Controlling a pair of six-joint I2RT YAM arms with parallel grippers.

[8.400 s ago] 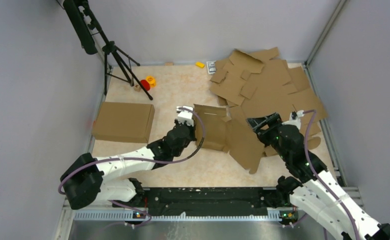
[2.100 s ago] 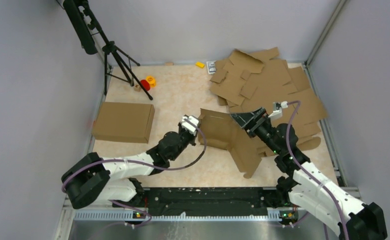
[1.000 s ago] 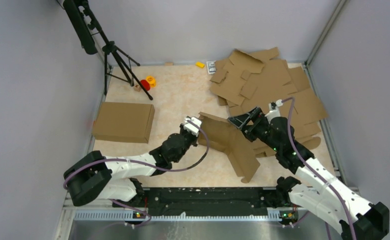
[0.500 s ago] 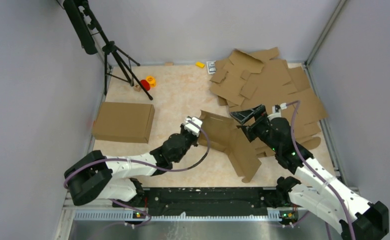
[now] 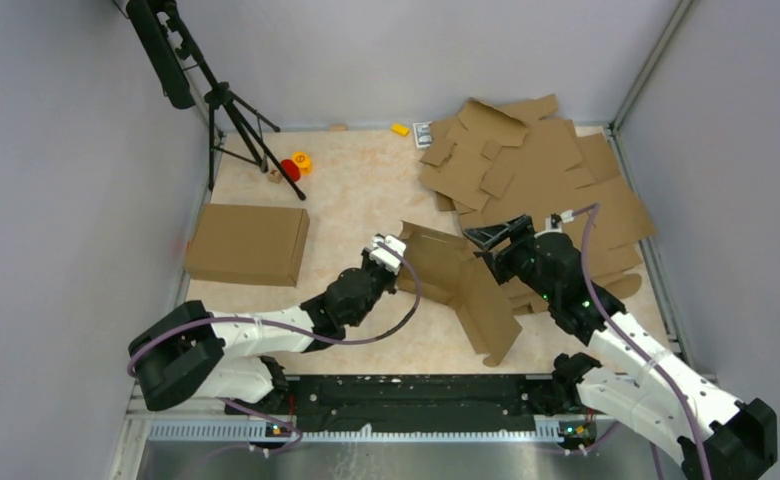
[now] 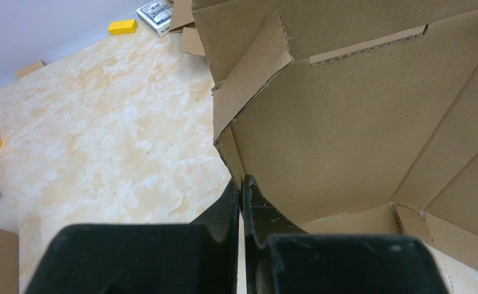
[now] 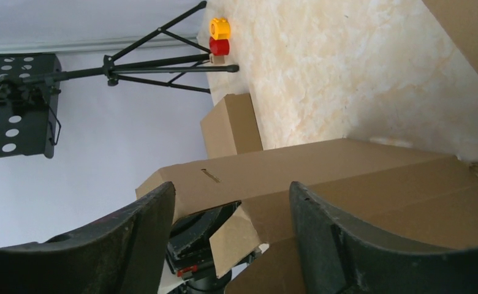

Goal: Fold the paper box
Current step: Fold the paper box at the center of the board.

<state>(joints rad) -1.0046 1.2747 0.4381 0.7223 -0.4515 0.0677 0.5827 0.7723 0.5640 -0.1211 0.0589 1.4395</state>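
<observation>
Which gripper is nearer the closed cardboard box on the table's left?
Left. The left gripper, shut on the paper box, sits right of the closed cardboard box; the right gripper, open, is farther right.

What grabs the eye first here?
The half-folded paper box at the centre of the table, walls partly raised, with the left fingers pinched shut on its left edge and the right fingers spread open at its right side. Behind it, far right, lies a messy pile of flat cardboard blanks; at left, a closed cardboard box.
</observation>
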